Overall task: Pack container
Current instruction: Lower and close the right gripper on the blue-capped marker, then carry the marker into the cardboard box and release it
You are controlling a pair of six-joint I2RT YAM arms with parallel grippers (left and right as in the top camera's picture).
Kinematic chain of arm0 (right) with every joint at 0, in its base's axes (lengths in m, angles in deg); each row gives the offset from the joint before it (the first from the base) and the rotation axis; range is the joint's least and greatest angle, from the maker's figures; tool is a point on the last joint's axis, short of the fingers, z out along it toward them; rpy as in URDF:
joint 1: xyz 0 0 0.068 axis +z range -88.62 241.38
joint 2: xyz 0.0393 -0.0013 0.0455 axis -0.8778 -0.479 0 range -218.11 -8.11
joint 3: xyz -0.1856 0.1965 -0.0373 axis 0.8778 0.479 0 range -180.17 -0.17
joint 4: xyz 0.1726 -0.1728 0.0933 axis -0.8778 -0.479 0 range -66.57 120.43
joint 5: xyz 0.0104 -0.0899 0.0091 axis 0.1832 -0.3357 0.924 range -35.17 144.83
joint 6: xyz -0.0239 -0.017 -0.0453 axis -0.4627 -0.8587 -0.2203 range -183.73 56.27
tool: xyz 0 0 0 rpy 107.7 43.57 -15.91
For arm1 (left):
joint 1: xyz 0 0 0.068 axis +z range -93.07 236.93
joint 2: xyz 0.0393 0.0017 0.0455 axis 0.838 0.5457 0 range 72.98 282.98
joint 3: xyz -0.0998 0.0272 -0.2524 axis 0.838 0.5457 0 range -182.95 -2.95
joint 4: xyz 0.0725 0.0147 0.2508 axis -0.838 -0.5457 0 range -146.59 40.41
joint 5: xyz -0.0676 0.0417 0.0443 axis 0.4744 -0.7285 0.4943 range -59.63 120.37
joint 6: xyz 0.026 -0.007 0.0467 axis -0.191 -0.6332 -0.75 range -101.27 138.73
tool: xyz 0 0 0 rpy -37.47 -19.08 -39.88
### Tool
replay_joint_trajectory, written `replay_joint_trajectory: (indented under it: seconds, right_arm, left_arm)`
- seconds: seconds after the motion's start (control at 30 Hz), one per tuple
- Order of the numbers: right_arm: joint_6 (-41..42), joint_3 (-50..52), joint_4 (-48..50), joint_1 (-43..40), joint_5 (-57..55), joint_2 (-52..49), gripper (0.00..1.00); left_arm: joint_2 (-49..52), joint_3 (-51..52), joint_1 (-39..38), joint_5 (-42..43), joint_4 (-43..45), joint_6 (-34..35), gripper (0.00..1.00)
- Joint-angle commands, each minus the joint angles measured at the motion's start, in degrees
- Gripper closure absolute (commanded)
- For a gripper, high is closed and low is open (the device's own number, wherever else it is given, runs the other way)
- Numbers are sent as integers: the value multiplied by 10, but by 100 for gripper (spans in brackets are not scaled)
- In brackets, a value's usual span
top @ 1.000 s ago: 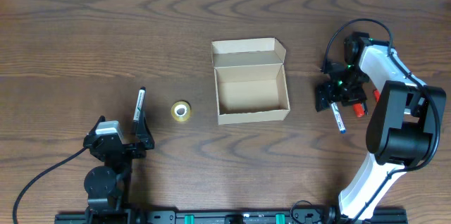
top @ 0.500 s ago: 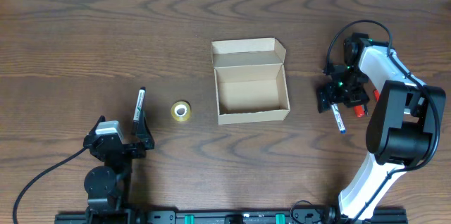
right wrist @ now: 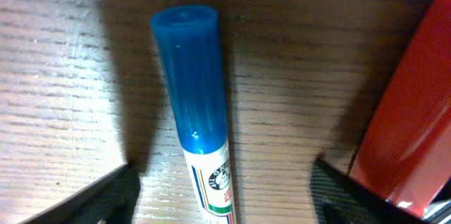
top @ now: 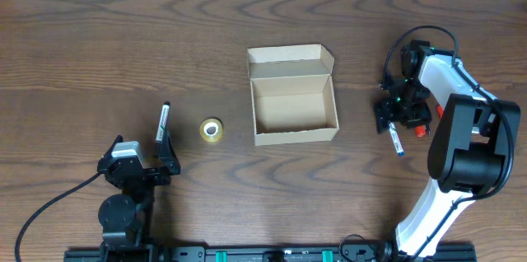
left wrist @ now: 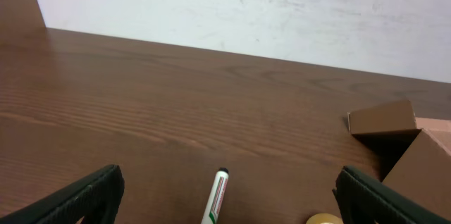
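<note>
Right wrist view: the right gripper (top: 394,117) hangs low over the table, its fingers (right wrist: 90,200) spread apart to either side of a blue marker (right wrist: 192,90). The marker lies flat on the wood, and the fingers do not visibly press on it, so the jaws are open and hold nothing. A red marker (right wrist: 414,122) lies just beside the blue one. From above, the left gripper (top: 140,161) sits near the front edge with its fingers (left wrist: 79,197) wide apart and empty. A black marker (top: 162,122) lies ahead of it and a tape roll (top: 212,130) is nearby. The table (top: 99,39) is dark brown wood with strong grain. A pale, scuffed wall (left wrist: 282,5) rises beyond its far edge. The box (top: 294,134) stands at mid-table between the arms and well apart from both. Its mouth faces up, its long axis runs left to right, and its lid flap is open along the far side.
</note>
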Motion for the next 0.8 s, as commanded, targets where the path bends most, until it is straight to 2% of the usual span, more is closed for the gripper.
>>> replay_joint_trajectory:
  seconds: [0.0, 0.03, 0.1, 0.17, 0.27, 0.33, 0.53, 0.77]
  right_arm:
    - [11, 4, 2, -2, -4, -5, 38]
    - [13, 4, 2, -2, -3, -5, 44]
    - [15, 4, 2, -2, -1, -5, 47]
    - [15, 4, 2, -2, 0, -5, 56]
    - [15, 4, 4, -2, 1, -5, 84]
    - [15, 4, 5, -2, 1, -5, 97]
    - [14, 4, 11, -2, 59, -5, 99]
    - [12, -32, 35, -2, 240, -1, 99]
  left_arm:
    - [-4, 18, -1, 0, -2, 4, 5]
    - [-4, 18, -1, 0, -2, 4, 5]
    - [-4, 18, -1, 0, -2, 4, 5]
    - [-4, 18, -1, 0, -2, 4, 5]
    - [-4, 18, -1, 0, -2, 4, 5]
    - [-4, 18, -1, 0, -2, 4, 5]
    - [-4, 18, -1, 0, 3, 4, 5]
    - [-4, 18, -1, 0, 4, 4, 5]
